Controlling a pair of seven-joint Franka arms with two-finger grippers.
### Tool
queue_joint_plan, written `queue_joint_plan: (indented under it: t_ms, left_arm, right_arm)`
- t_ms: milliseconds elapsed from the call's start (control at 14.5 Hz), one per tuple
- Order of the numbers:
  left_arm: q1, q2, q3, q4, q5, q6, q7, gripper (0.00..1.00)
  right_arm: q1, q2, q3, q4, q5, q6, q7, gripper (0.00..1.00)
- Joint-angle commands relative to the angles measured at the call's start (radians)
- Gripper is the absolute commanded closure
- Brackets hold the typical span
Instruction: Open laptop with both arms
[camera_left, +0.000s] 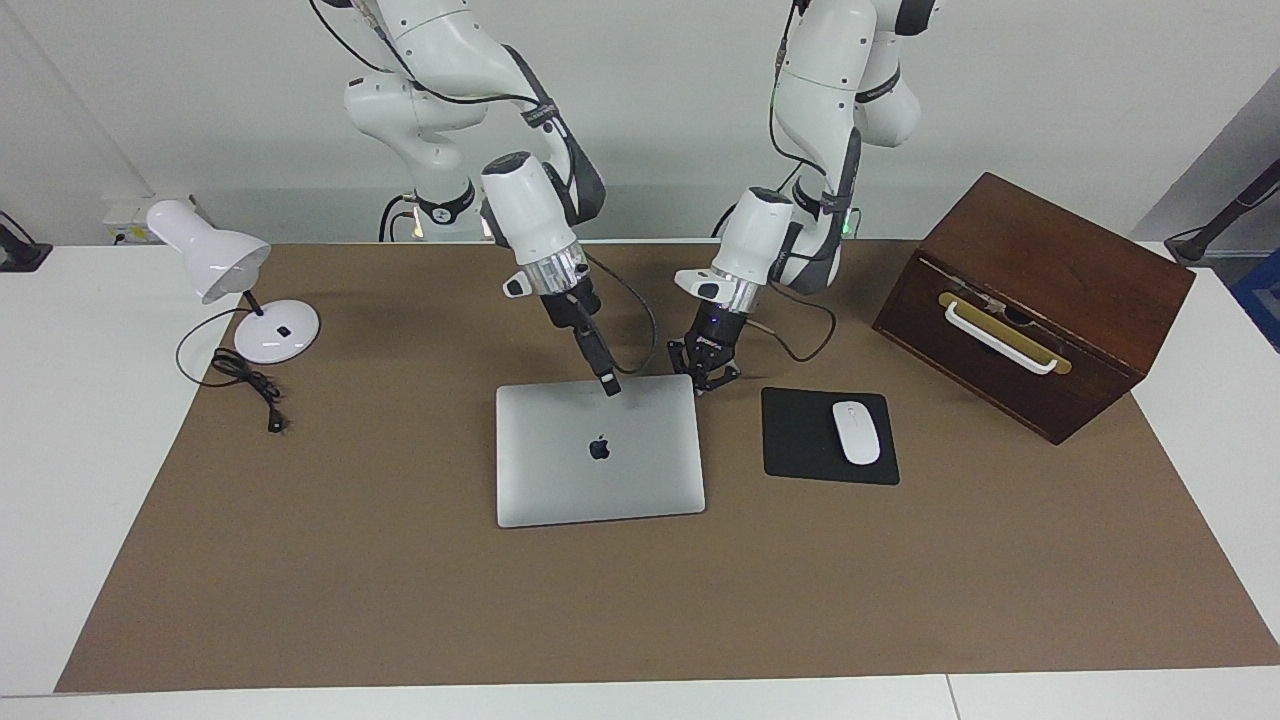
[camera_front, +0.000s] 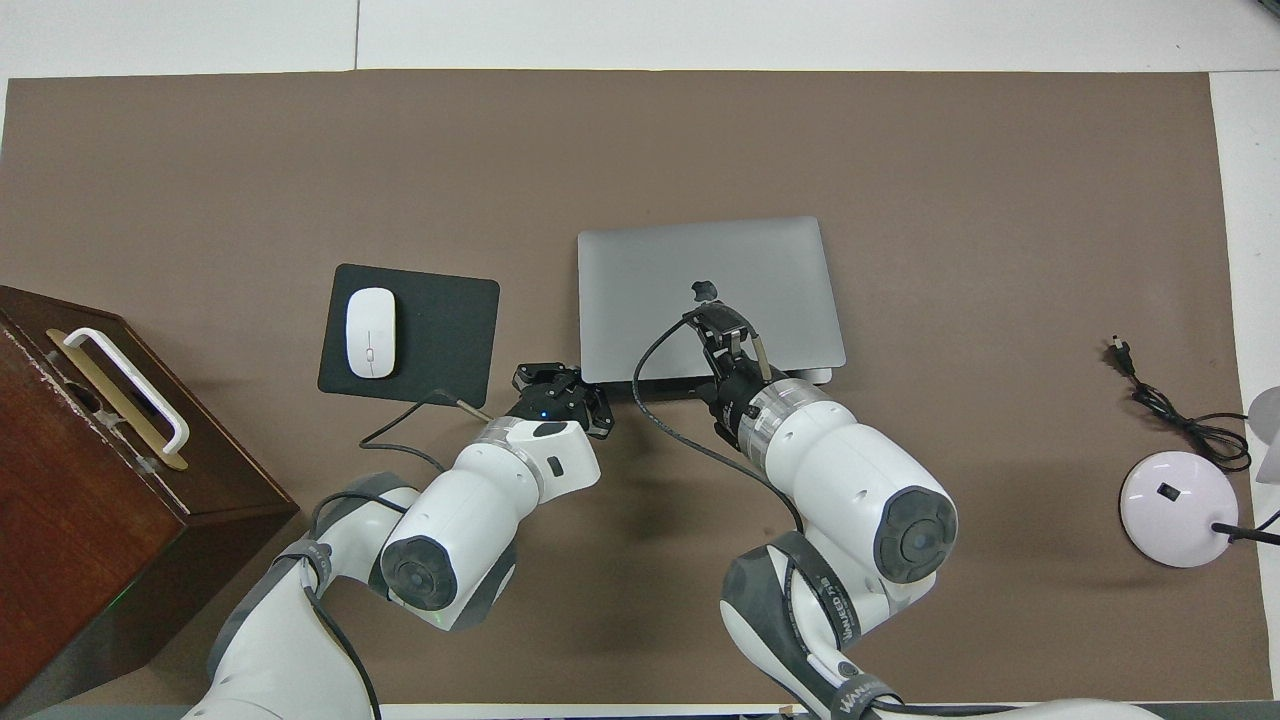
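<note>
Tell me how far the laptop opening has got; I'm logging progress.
Done: both arms have reached the laptop at its edge nearest the robots. In hand: the right gripper is at the lid's edge; the left gripper, shut, is at the corner beside the mouse pad. Left: the lid is partly raised, so the rest of the lifting.

White wall — brown-matted table

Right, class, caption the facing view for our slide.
Partly open laptop on the mat; right tool over its edge nearest the robots, left tool shut at its corner.
</note>
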Motion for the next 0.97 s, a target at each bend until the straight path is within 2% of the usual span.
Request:
queue_joint_plan:
  t_ms: [0, 277, 623, 900]
  left_arm:
    - [-0.002, 0.033, 0.008, 0.028, 0.009, 0.014, -0.016, 1.0]
    - [0.0, 0.043, 0.009, 0.029, 0.023, 0.014, -0.016, 1.0]
    - [0.0, 0.046, 0.009, 0.029, 0.025, 0.014, -0.016, 1.0]
    - [-0.002, 0.048, 0.009, 0.029, 0.023, 0.014, -0.016, 1.0]
  right_arm:
    - [-0.002, -0.036, 0.007, -0.053, 0.016, 0.016, 0.013, 0.0]
    - [-0.002, -0.034, 0.005, -0.058, 0.016, 0.02, 0.01, 0.0]
    - [-0.008, 0.023, 0.003, -0.054, 0.016, 0.086, -0.025, 0.0]
    - [-0.016, 0.033, -0.001, -0.048, 0.016, 0.091, -0.055, 0.0]
